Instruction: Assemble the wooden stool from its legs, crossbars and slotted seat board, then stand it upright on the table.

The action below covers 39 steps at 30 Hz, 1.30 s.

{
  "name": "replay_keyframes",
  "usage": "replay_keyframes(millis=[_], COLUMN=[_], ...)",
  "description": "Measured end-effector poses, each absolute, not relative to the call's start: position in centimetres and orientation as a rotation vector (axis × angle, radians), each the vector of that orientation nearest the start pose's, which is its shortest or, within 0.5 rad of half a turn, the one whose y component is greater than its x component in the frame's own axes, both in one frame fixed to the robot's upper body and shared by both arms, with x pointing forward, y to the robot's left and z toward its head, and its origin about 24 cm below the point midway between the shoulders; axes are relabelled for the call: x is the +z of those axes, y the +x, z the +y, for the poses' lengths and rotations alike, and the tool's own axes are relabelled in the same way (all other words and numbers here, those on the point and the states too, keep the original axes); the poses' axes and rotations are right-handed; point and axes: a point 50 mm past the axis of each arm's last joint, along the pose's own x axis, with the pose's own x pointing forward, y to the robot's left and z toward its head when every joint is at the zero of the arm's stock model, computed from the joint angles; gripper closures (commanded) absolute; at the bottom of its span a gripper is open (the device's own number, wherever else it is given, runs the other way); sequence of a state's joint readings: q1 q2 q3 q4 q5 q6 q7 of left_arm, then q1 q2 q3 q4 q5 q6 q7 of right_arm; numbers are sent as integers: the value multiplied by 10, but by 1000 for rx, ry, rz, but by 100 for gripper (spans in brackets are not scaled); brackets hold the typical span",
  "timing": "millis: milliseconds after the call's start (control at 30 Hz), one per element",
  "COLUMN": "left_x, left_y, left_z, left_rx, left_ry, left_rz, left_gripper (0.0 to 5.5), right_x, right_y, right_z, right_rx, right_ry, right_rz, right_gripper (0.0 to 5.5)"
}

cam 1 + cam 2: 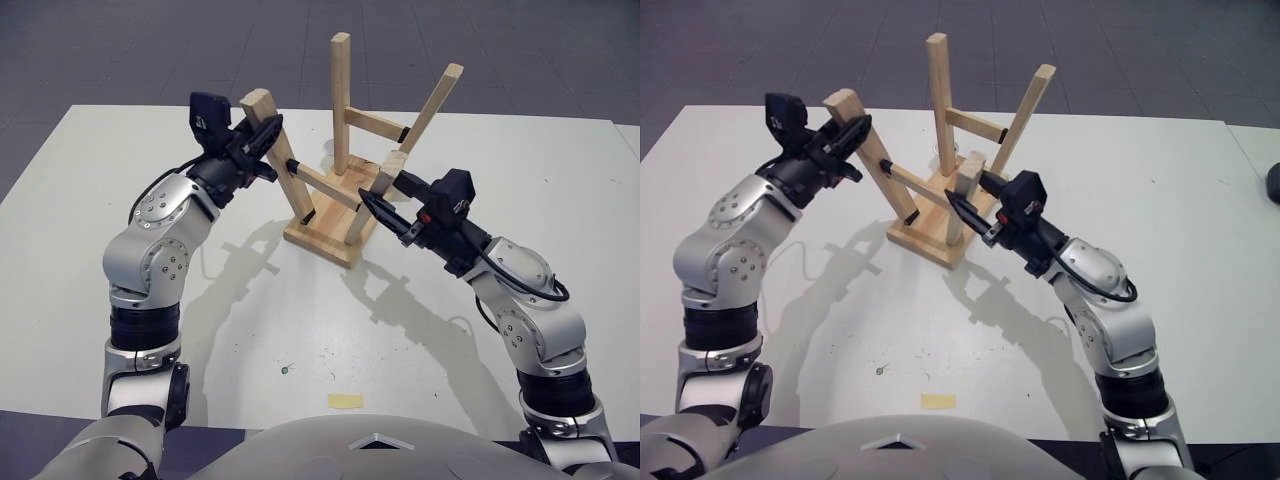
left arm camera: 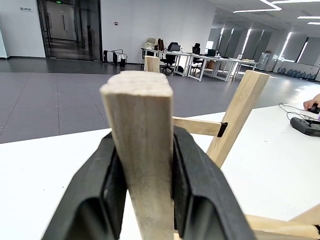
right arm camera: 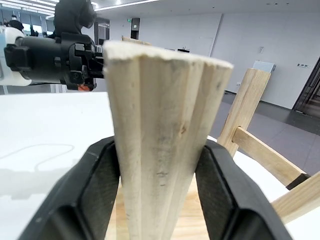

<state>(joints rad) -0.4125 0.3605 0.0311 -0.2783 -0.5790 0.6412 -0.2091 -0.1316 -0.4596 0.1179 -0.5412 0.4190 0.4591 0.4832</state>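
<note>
White table [image 1: 500, 330] holds the stool [image 1: 325, 238] seat-down, legs [image 1: 341, 100] pointing up; left fingers [image 2: 200, 190] and right fingers [image 3: 95, 195] each clamp one.

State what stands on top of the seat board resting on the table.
Four legs rise from the seat board, joined by crossbars. The left end effector and right end effector each clamp one. The board's underside, facing the table, is hidden.

White table [image 1: 560, 170] under inverted stool [image 1: 328, 240], yellow slip [image 1: 345, 401] near front
</note>
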Motion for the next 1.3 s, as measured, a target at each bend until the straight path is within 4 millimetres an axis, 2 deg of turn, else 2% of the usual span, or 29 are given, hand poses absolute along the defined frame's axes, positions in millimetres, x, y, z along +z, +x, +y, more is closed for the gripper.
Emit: replay_keyframes(millis=[233, 267, 400, 533, 767, 867, 933, 967, 1067, 1133, 1233, 1300], left_x=[167, 167, 165, 164, 165, 164, 162, 162, 164, 162, 163, 163], left_y=[298, 298, 299, 301, 301, 299, 294, 292, 285, 283, 282, 282], left_z=[144, 143, 141, 143, 144, 143, 143, 140, 129, 123, 121, 119], left_rx=[-492, -493, -513, -519, -538, -571, -634, -675, -804, -859, -882, -889], left_ry=[-86, -87, -90, -95, -103, -99, -87, -82, -62, -65, -64, -62], left_rz=[-32, -34, -34, -36, -55, -65, -69, -72, -80, -75, -83, -86], left_gripper=[447, 447, 447, 446, 447, 446, 446, 446, 446, 446, 446, 446], right_x=[152, 153, 151, 158, 197, 228, 257, 262, 261, 256, 243, 230], right_y=[235, 235, 234, 232, 230, 233, 242, 245, 256, 262, 268, 270], right_z=[-129, -130, -132, -133, -136, -138, -151, -155, -164, -164, -155, -146], right_rx=[842, 846, 889, 921, 1049, 1117, 1095, 1079, 1013, 988, 1018, 1054], right_ry=[-181, -175, -67, 130, 466, 634, 744, 773, 803, 765, 695, 588], right_rz=[-13, -6, 66, 68, -52, -145, -249, -256, -227, -193, -113, -44], right_gripper=[336, 300, 246, 180, 64, 17, 10, 10, 10, 10, 10, 10])
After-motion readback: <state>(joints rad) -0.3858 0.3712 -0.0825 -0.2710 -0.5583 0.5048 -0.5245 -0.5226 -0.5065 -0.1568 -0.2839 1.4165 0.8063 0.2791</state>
